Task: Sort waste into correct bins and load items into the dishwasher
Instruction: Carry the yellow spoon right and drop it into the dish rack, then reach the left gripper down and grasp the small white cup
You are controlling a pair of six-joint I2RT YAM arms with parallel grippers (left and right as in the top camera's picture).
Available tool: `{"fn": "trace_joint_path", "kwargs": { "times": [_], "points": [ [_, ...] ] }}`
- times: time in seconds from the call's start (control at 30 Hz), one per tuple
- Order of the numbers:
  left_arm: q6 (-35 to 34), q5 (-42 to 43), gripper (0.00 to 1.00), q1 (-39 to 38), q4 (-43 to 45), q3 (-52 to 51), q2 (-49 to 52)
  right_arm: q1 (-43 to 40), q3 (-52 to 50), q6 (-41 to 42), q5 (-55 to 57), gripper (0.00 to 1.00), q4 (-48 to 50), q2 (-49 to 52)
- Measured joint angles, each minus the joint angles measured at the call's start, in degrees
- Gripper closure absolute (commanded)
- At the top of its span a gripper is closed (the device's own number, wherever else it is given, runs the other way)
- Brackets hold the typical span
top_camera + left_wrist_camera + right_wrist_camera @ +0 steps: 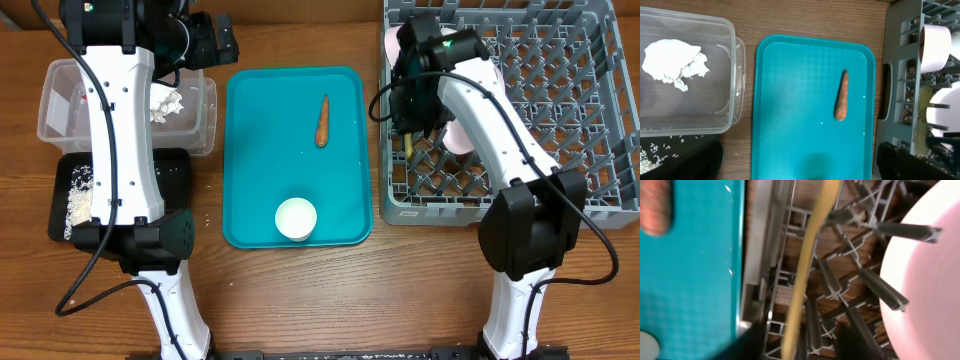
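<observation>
A thin orange carrot piece [322, 121] and a small white cup [296, 218] lie on the teal tray [250, 150]. The carrot also shows in the left wrist view [841, 95]. A crumpled white napkin [672, 62] sits in the clear tub [60, 105]. Rice grains [79, 197] lie in the black tray [172, 172]. My left gripper [800, 170] is open and empty by the teal tray's far left corner. My right gripper [800, 347] is open over the grey dish rack [560, 100]. The yellow spoon [807, 265] stands between its fingers without touching them. A white-pink plate [925, 290] stands beside it.
A white cup or bowl [935, 45] sits in the rack's corner. Upright rack pegs [890, 230] surround the spoon. The left arm [120, 130] stretches over the tub and black tray. Bare wood table [330, 300] shows in front of the teal tray.
</observation>
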Motion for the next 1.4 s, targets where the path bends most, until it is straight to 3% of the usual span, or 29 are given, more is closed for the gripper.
{"fn": "trace_joint_path", "kwargs": {
  "times": [0.27, 0.43, 0.5, 0.63, 0.87, 1.17, 1.3, 1.4],
  "points": [
    [0.0, 0.0, 0.0, -0.02, 0.0, 0.0, 0.0, 0.0, 1.05, 0.24, -0.42, 0.3, -0.94, 0.0],
    [0.04, 0.02, 0.0, -0.02, -0.94, 0.0, 0.0, 0.0, 8.94, 0.39, -4.28, 0.3, -5.51, -0.04],
    [0.07, 0.02, 0.05, -0.02, -3.08, 0.0, 0.0, 0.0, 11.37, 0.37, -6.49, 0.3, -7.02, -0.48],
    [1.4, 0.66, 0.01, -0.13, -5.81, 0.0, -0.09, -0.04, 12.09, 0.39, -10.88, 0.3, -9.81, -3.34],
    [2.89, 4.09, 0.0, -4.96, -5.77, -2.12, -5.29, -0.17, 12.22, 0.35, -14.08, 0.34, -15.02, -7.26],
    [0.57, -2.19, 0.0, -14.25, -6.01, -27.85, -24.04, 0.24, 12.24, 0.44, -15.96, 0.36, -14.16, -7.45],
    [-2.21, -3.93, 0.1, -14.25, -5.29, -40.0, -25.57, 1.55, 11.52, 0.37, -16.44, 0.37, -12.48, -7.45],
    [-3.43, -4.37, 0.12, -14.45, -0.66, -49.11, -25.4, 2.54, 10.08, 0.42, -16.59, 0.37, -11.5, -7.45]
  ]
}}
